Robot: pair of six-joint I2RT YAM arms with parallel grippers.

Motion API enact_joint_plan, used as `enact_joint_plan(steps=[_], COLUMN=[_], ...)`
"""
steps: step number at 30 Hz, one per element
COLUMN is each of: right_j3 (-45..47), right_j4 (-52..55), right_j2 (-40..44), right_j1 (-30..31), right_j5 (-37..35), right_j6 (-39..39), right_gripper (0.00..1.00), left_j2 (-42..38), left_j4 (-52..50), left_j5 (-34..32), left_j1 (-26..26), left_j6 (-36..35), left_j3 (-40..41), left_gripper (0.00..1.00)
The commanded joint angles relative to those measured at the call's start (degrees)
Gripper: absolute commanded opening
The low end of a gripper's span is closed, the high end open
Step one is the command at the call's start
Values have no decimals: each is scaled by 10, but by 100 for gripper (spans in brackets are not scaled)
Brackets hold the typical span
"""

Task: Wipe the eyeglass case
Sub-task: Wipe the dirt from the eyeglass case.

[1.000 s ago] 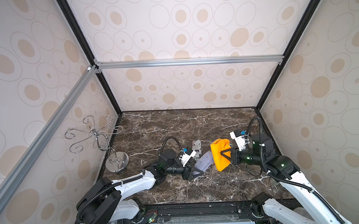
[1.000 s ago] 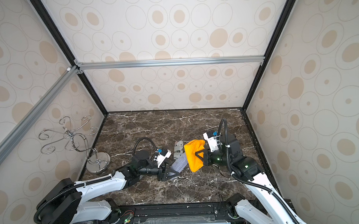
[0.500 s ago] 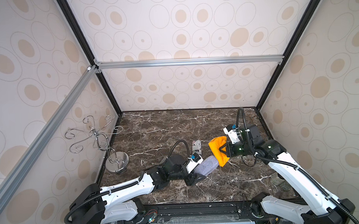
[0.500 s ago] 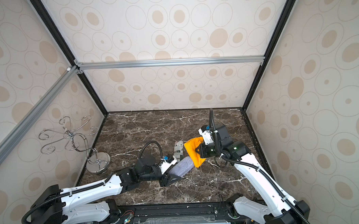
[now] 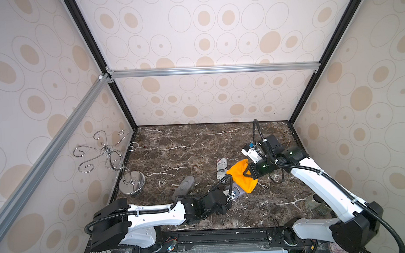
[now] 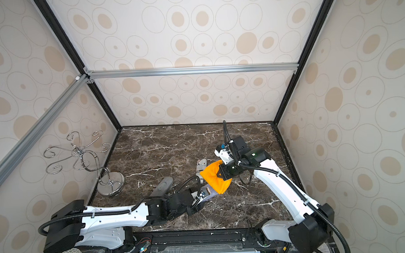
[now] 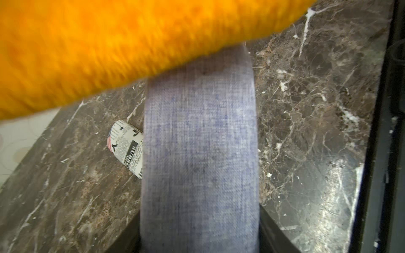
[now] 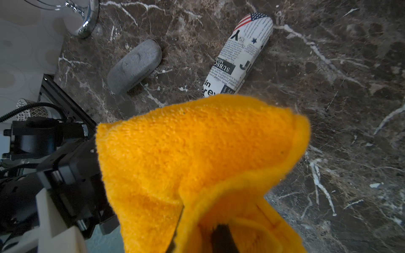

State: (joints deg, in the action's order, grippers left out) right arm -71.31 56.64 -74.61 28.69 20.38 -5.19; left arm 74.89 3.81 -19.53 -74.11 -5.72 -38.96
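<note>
The eyeglass case is a blue-grey woven one, and my left gripper is shut on its near end. It is held just above the marble floor near the front middle in both top views. An orange cloth lies over its far end. My right gripper is shut on that cloth, coming in from the right. The cloth hides the far half of the case.
A newspaper-print case lies on the floor just behind the cloth. A grey case lies to the left of it. A chrome hook stand is at the left wall. A small greyish object sits front right.
My left arm has stretched right and toward the front with the case, uncovering the grey case. The right arm has moved left and down, and the cloth now covers more of the held case.
</note>
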Motion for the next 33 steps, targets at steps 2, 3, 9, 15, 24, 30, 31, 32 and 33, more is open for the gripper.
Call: enact_joint_plan(steps=[2,3,9,15,24,30,31,32,33], right_j3=[-35,-40,-88,-89,-2,-3,-8,-13,-18], right_j4=[34,33,50,36,33,43,40,39,37], right_j2=[-47,-57,-130,-157,-69,-48,-50,-53,-56], right_j1=[39,46,96,119,40,29,30,37,46], right_j5=[-16,-11,25,13,-93,-90,-72,-63,-64], right_j6=[39,43,67,51,10,12,13,13,14], right_gripper=[0,0,0,0,0,0,0,0,0], left_j2=[18,23,51,47,31,35,37,40,40], left_j4=[32,37,64,81,68,69,71,71,72], left_j5=[-103,-116,-186,-199,-213,-214,-213,-211,-210], left_j1=[-35,-44,-73,-76,-75,-75,-76,-76,-76], left_j6=[-69,-77,-113,-112,-83,-80,-79,-78,-77], left_j3=[-36,-37,-43,-37,-11,-8,-9,-10,-11], left_gripper=[43,43,43,43,43,43,43,43,43])
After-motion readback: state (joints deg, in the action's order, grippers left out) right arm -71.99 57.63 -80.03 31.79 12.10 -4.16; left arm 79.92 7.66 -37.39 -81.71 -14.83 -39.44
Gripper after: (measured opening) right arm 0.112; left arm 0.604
